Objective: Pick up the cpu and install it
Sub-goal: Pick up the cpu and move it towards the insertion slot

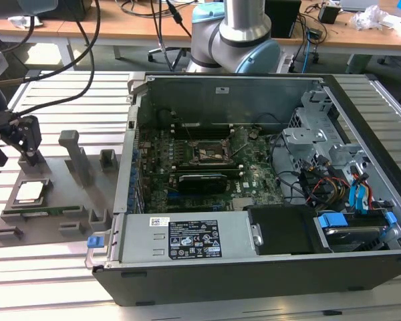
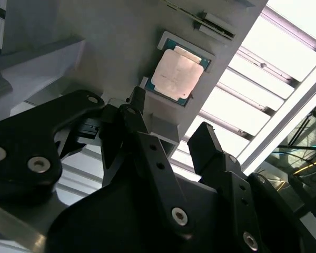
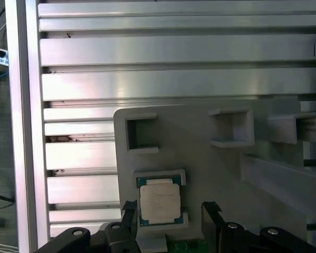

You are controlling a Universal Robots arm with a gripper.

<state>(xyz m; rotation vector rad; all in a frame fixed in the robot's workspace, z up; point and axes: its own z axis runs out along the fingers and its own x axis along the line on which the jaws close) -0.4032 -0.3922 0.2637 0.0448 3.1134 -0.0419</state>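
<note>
The cpu [image 1: 28, 192] lies flat, silver top up, in its recess on the grey fixture [image 1: 67, 200] at the exterior view's left. My gripper [image 1: 15, 155] hangs just above it, open, with nothing between its black fingers. In the first wrist view the two fingertips flank the cpu [image 3: 159, 204] on either side, with the gripper [image 3: 169, 210] centred over it. The second wrist view shows the cpu [image 2: 178, 74] beyond the spread gripper [image 2: 171, 116]. Inside the open computer case [image 1: 254, 281], the dark socket frame [image 1: 210, 152] sits on the green motherboard.
The fixture carries grey upright posts [image 1: 73, 157] and a long green memory stick [image 1: 43, 212] beside the cpu. The case's raised side wall [image 1: 130, 160] stands between fixture and motherboard. Cables and drive bays [image 1: 334, 174] fill the case's right. The table is slatted aluminium [image 1: 53, 281].
</note>
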